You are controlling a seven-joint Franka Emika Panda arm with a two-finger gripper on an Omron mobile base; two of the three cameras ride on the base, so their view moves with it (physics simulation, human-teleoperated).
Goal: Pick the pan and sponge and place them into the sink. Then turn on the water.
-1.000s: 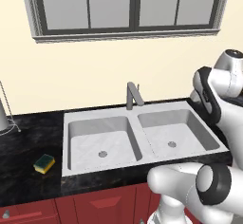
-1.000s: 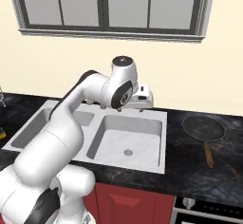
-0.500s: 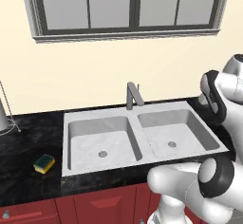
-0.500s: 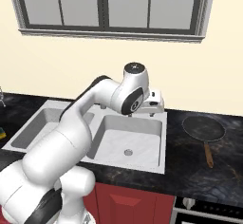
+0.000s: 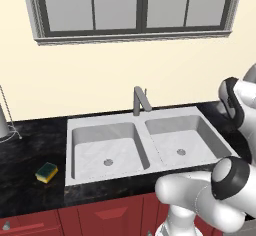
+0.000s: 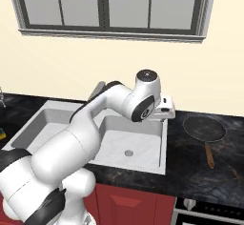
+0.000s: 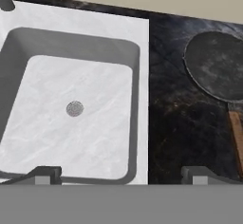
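The black pan (image 7: 216,64) lies on the dark counter right of the sink (image 7: 140,52), its handle (image 7: 236,133) pointing toward me. The right base view has the pan (image 6: 205,128) too. My gripper (image 7: 123,175) hangs open above the rim between the right basin and the counter, left of the pan, with nothing between its fingertips (image 7: 47,173). From the right base view the gripper (image 6: 164,117) is over the sink's right edge. The green-and-yellow sponge (image 5: 46,172) rests on the counter left of the sink (image 5: 150,115). Water is out of view.
The grey faucet (image 5: 140,100) stands behind the divider between the two basins. A window runs along the wall above. A metal rack (image 5: 4,122) stands at the far left of the counter. Red cabinets front the counter, with a stove edge (image 6: 209,209) at lower right.
The arm has swung to the right, carrying the hand from above the right basin toward the sink's right rim and the pan. The jaws have stayed open. Pan and sponge have not moved.
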